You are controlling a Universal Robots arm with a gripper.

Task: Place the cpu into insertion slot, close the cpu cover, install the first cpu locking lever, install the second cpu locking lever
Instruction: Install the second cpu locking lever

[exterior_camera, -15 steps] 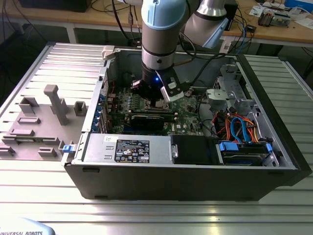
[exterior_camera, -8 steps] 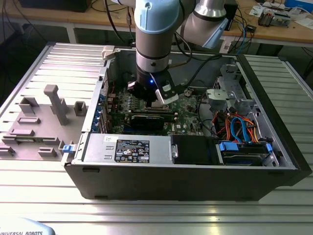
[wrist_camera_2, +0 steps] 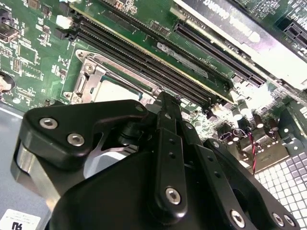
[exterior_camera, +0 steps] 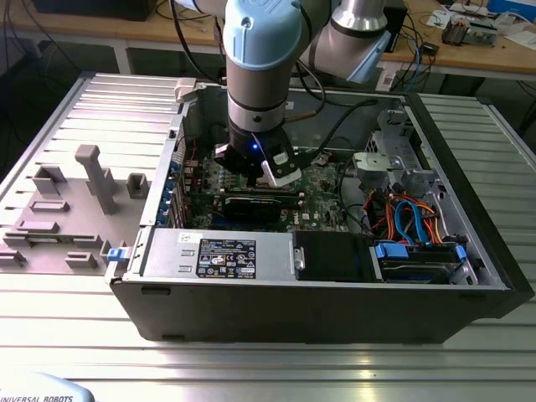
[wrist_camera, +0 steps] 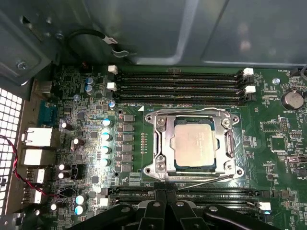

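Exterior view. My arm reaches down into an open computer case [exterior_camera: 469, 251] lying on a ribbed metal table [exterior_camera: 251, 368]. My gripper [exterior_camera: 270, 167] hangs over the green circuit board [exterior_camera: 322, 197], above a black graphics card [exterior_camera: 251, 205]. My own wrist hides the socket area; whether my fingers are wide or narrow, I cannot tell. A power supply [exterior_camera: 218, 254] with a white label lies along the case's near wall, and blue and orange cables [exterior_camera: 410, 219] lie toward the exterior view's right.

Second wrist view. My gripper's black linkages take up the near half and cover most of the insertion slot [wrist_camera_2: 91, 79]. One corner of the cpu cover [wrist_camera_2: 98, 72] and a pale sliver of the cpu [wrist_camera_2: 115, 91] show past them. Long black memory slots [wrist_camera_2: 144, 52] run just beside the socket. My fingertips are hidden.

First wrist view. The cpu [wrist_camera: 194, 142], silvery top face up, sits flat inside the insertion slot [wrist_camera: 165, 143]. The cpu cover [wrist_camera: 225, 127] lies down around it, chip showing through the window. A thin lever [wrist_camera: 201, 180] lies along the near edge of the socket; its latch state is hard to make out. Memory slots [wrist_camera: 177, 86] lie on both sides. My gripper [wrist_camera: 165, 211] is cut off at the frame edge.
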